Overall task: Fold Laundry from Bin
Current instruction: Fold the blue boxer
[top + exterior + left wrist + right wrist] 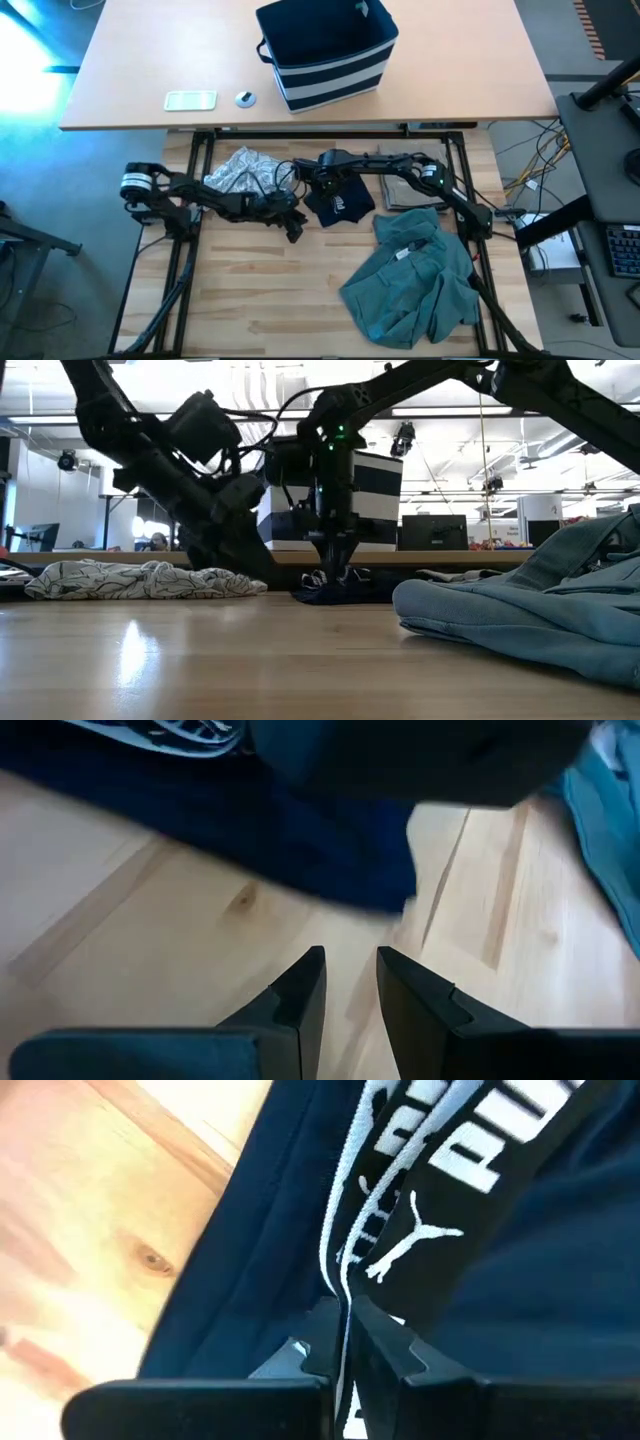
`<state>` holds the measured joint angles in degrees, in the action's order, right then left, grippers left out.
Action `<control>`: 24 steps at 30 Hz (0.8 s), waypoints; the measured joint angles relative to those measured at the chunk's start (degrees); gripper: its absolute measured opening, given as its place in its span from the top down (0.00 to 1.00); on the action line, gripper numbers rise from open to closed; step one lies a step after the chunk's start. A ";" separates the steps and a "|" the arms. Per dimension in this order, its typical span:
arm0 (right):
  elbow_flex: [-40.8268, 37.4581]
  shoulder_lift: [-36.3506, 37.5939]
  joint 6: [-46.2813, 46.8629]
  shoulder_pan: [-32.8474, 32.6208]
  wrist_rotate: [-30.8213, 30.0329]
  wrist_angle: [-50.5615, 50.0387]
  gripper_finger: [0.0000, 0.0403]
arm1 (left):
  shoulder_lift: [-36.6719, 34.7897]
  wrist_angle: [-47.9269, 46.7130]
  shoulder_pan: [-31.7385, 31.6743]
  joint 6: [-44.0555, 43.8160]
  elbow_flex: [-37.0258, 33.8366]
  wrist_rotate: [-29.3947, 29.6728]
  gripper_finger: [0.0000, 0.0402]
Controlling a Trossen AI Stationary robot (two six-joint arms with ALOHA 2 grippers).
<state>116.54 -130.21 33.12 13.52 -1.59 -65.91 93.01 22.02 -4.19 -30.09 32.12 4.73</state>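
The dark navy garment with white print [340, 206] lies bunched on the wooden table, and my right gripper [322, 190] comes down on its far-left part, shut on it. My left gripper [294, 232] hovers low over bare wood just left of the garment's near-left edge [330, 870]. Its fingers are a little apart with nothing between them [350, 970]. A grey-white patterned garment [240, 170] lies at the far left. A large teal-green one [415, 285] is spread at the near right, and a tan one [405, 192] lies under my right arm. The striped navy bin [328, 50] stands on the farther table. My right gripper pinches a raised fold of the navy garment between its two fingers [300, 1358], along a thin white line [343, 1305] beside the white print. The fingers come from above, pointing down [335, 565]. The garment rests on the table below them [340, 590].
On the farther table, a flat white object [190, 99] and a small round one [245, 98] lie left of the bin. Bare wood lies open at the near left [260, 300]. The two arms stand close together over the table's far middle.
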 joint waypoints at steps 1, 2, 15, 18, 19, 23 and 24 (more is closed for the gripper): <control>0.73 0.05 -0.02 0.00 0.01 -0.64 0.96 | 1.11 1.64 0.00 0.04 0.00 0.16 0.81; 1.40 0.15 -0.11 0.00 -0.02 -1.08 0.97 | 2.40 3.05 0.00 0.04 0.00 0.32 0.81; 4.80 0.23 -0.98 -0.03 1.46 -1.24 0.97 | 10.53 10.94 -0.03 1.31 0.17 5.67 0.81; 4.74 0.23 -0.93 -0.01 2.43 -0.12 0.97 | 10.63 10.92 -0.02 1.10 0.15 5.67 0.81; 4.71 0.23 -0.96 0.01 2.77 0.39 0.97 | 10.55 10.87 -0.02 1.05 0.12 5.67 0.81; 4.69 0.23 -0.74 0.04 3.15 2.07 0.97 | 10.52 10.68 -0.02 0.50 0.11 5.67 0.81; 4.69 0.23 -0.74 0.04 3.20 2.36 0.97 | 10.52 10.61 -0.02 0.40 0.11 5.67 0.81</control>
<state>121.23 -129.97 32.38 13.56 1.61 -63.56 103.53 32.62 -4.21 -29.69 32.23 10.39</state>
